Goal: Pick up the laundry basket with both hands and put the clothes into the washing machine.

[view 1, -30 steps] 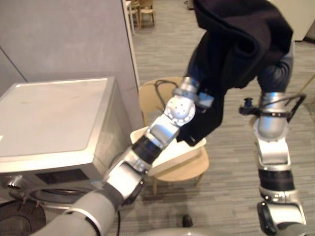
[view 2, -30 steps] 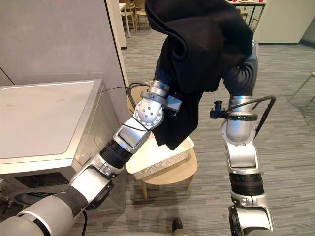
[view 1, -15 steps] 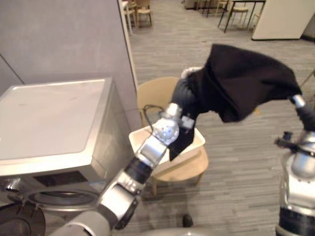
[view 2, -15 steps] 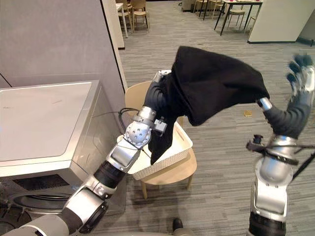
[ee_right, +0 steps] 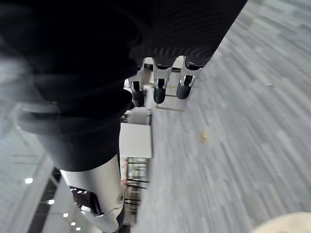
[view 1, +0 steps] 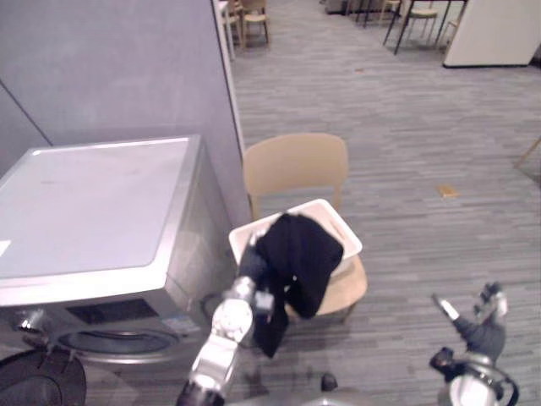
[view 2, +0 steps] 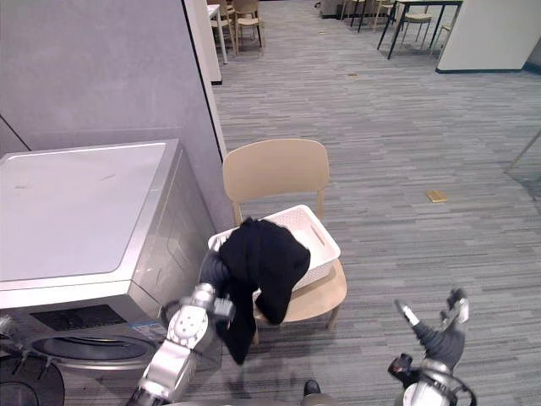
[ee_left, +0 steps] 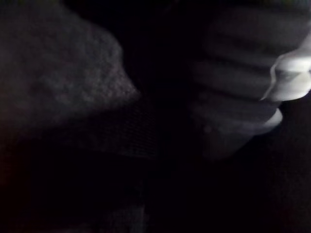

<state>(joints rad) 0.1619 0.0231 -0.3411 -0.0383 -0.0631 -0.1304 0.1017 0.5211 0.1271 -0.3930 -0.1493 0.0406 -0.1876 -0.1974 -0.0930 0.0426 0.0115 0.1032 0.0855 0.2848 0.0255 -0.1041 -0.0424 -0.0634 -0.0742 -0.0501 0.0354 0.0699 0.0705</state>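
A black garment (view 1: 296, 254) hangs over my left hand (view 2: 213, 272), just above the near edge of the white laundry basket (view 1: 345, 235). The cloth covers that hand's fingers, and they are curled in it. In the left wrist view the dark cloth (ee_left: 73, 97) lies close against the hand. The basket stands on a wooden chair (view 1: 296, 161). To the left is the washing machine (view 1: 93, 211), with its round opening (view 1: 110, 342) facing me. My right hand (view 2: 452, 309) is low at the right, over bare floor. Its fingers (ee_right: 158, 92) are straight and it holds nothing.
The washing machine's dark round door (view 1: 38, 396) hangs open at the lower left. A grey partition wall (view 1: 127, 68) rises behind the machine. Tables and chairs (view 2: 406, 13) stand far back on the grey plank floor.
Both arms have come down from high up. My right hand let go of the garment, opened and dropped to the lower right. My left hand brought the garment down to the basket.
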